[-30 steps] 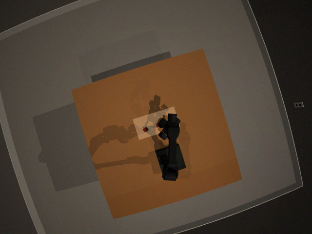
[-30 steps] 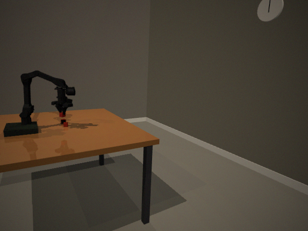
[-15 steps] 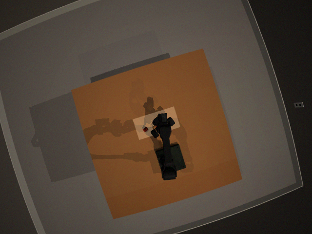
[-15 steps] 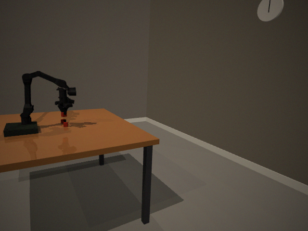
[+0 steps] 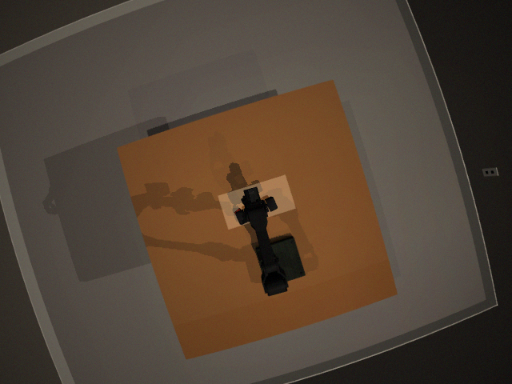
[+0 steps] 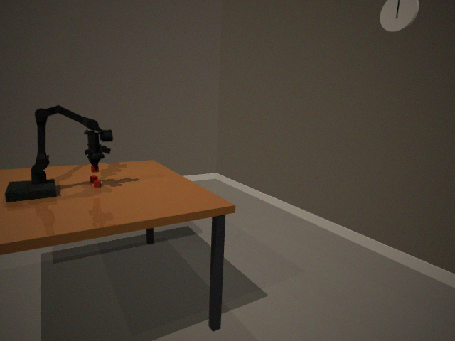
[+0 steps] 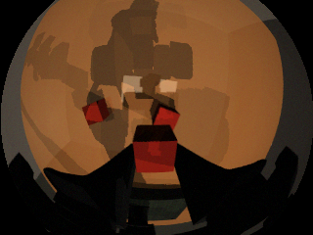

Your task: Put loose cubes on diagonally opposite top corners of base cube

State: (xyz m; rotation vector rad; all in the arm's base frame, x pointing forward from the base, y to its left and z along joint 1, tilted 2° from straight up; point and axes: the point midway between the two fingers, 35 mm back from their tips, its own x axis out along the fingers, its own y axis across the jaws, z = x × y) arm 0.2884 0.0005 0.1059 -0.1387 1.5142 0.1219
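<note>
Delicately poised: 1 cube up, 2 below

Top view: the end effector [image 5: 255, 209] [image 6: 94, 168] [image 7: 155, 148] mostly hides the cubes over the table [image 5: 330, 248] [image 6: 146, 198] [image 7: 254, 98].

Exterior view: it is clamped on the held cube [image 6: 94, 168] [image 7: 155, 156], raised above 2 others. Lowering off-line could nudge the base or tip the load.

Wrist view: from the held cube, 1 cube, the right cube [image 6: 97, 183] [image 7: 166, 117], lies toward 1 o'clock; the left cube [image 6: 93, 178] [image 7: 95, 112] toward 10 o'clock. I can't tell which is fixed. The held cube's side edges point roughly 12 to 6; being cubic, it has no long axis. Mismatched yaw could spoil the gap.
</note>
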